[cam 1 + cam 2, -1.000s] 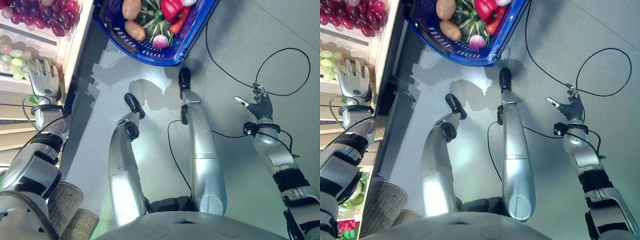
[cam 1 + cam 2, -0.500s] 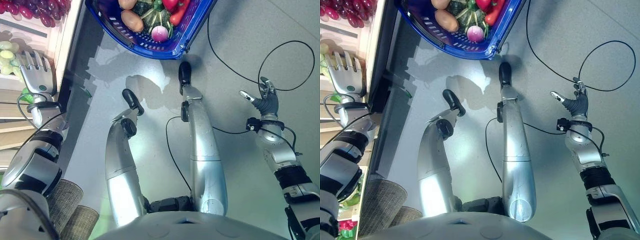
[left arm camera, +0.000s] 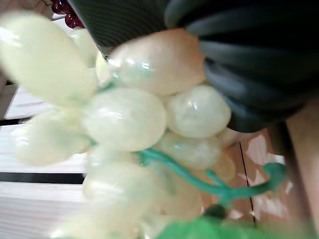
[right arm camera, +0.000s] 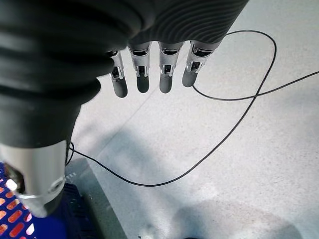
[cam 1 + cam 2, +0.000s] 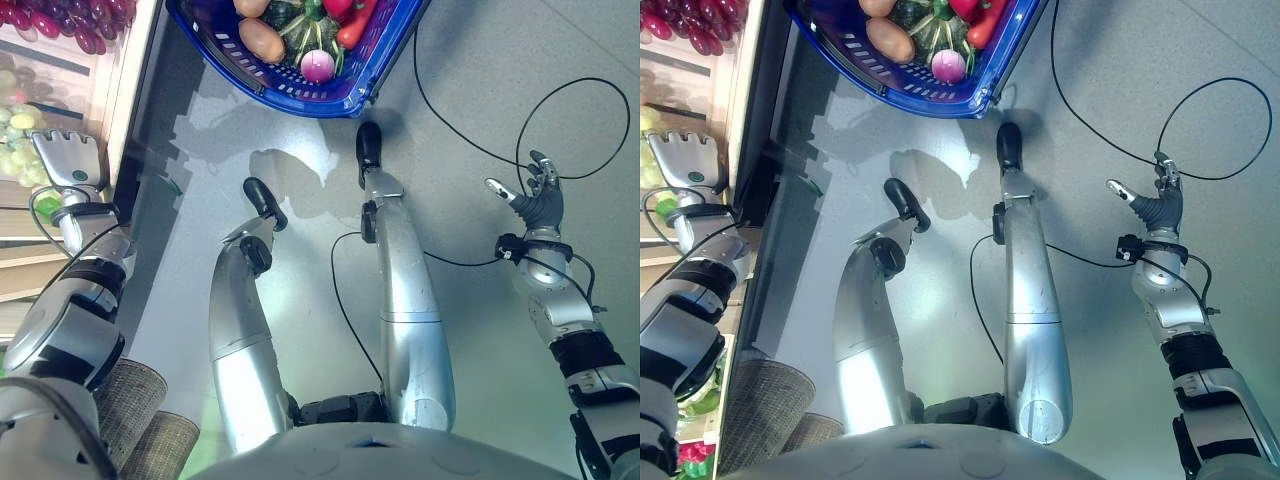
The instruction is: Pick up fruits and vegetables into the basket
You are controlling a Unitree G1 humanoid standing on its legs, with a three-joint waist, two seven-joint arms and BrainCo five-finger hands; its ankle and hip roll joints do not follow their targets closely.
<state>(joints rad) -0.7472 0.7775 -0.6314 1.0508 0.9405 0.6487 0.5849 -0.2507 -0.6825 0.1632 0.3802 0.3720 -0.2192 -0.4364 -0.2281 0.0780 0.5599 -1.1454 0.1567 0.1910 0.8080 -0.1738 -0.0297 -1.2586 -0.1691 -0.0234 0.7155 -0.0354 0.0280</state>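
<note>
Reaching over the shelf at the left, our left robot hand (image 5: 70,160) has its fingers bending down over the green grapes (image 5: 20,135). We see only the back of that robot hand from above, so we cannot tell whether its fingertips touch the fruit. The left wrist view puts the pale green grapes (image 3: 124,119) right against the dark cover, with a green stem running beneath them, which suggests the palm sits very close on top of the bunch. We judge the robot hand is already closing round the bunch.

Our right robot hand (image 5: 1155,205) hangs out over the grey floor (image 5: 480,60) at the right, fingers relaxed and apart, holding nothing. It seems parked clear of the work so the left arm can act alone.

Farther along the shelf lie dark red grapes (image 5: 70,20), cut off by the far left corner. The blue basket (image 5: 350,90) stands on the floor at the far middle, well apart from both hands, and already carries a potato (image 5: 260,40), a pink-and-white round vegetable (image 5: 318,66), a dark green squash (image 5: 300,30) and something red (image 5: 355,25). Its far part is cropped, so we cannot list all it holds.
</note>
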